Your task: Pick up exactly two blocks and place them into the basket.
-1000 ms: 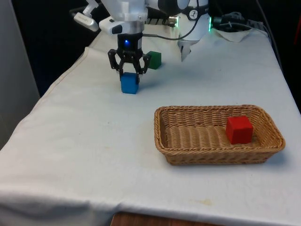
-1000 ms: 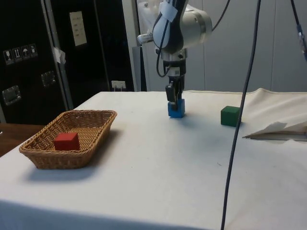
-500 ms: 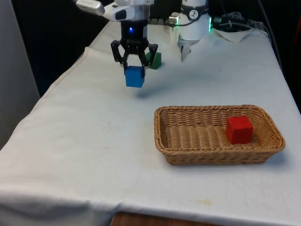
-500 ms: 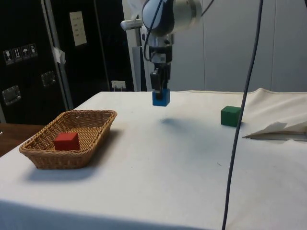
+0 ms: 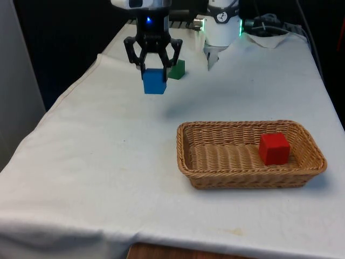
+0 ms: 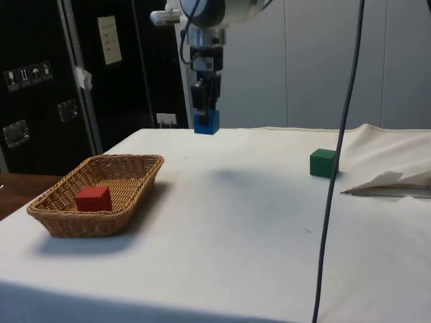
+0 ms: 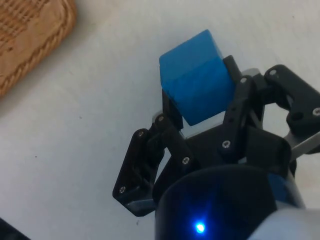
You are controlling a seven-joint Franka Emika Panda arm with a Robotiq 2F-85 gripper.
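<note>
Blue block (image 5: 154,81) is up in the air, pinched between the gripper (image 5: 153,69) fingers, well clear of the cloth and far from the basket (image 5: 186,156)! A red block (image 5: 274,148) already sits inside. The green block (image 5: 176,69) waits behind. The danger: that block looks square in the pinch, but a quick swing could shake it loose short of the rim.

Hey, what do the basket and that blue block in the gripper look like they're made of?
The basket: woven wicker or rattan, tan and matte, with visible plaited strands. The blue block in the gripper: probably painted wood or foam, matte with crisp edges and faint streaks; the look can't settle which.
</note>
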